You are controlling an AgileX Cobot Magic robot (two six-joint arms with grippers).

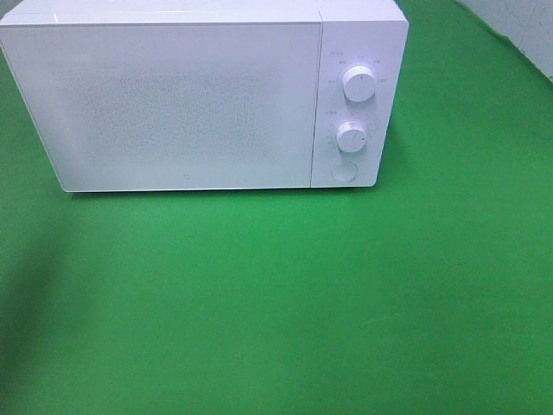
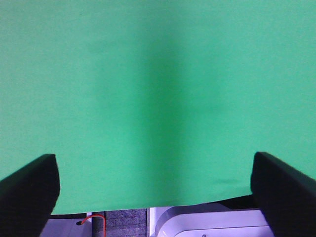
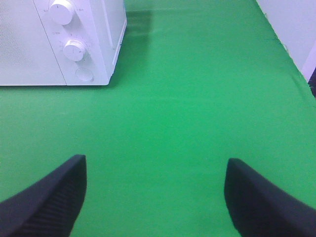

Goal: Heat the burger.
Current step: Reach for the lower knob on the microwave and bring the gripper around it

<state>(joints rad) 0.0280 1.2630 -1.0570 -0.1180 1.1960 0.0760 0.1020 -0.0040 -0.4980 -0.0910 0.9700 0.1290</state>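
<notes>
A white box-shaped microwave oven [image 1: 190,104] fills the upper left and centre of the exterior high view, standing on a flat green cloth [image 1: 276,303] that covers the rest of the frame. Its wide speckled door [image 1: 164,108] is closed flush. To the door's right, a narrow control panel carries an upper white dial [image 1: 358,84], a lower white dial [image 1: 352,137] and a round white button [image 1: 344,170] beneath them, probably the door release.

The burger is not visible in any view. Whether it sits behind the closed door or somewhere out of frame cannot be told. The door hides the interior completely.

Neither arm shows in the exterior high view, so both seem parked back from the oven, leaving the lower half of that frame free. The left gripper [image 2: 155,173] has its dark fingers [image 2: 29,190] spread far apart with only green cloth between them, holding nothing. The right gripper [image 3: 155,173] is also spread wide and empty. Its black ribbed fingers [image 3: 54,197] frame bare cloth, with the oven's control side well beyond them.

The right arm looks the better placed for the dials and button, since it faces that side of the oven. With nothing grasped and the door closed, the job looks to be either at its very start or at its end.
</notes>
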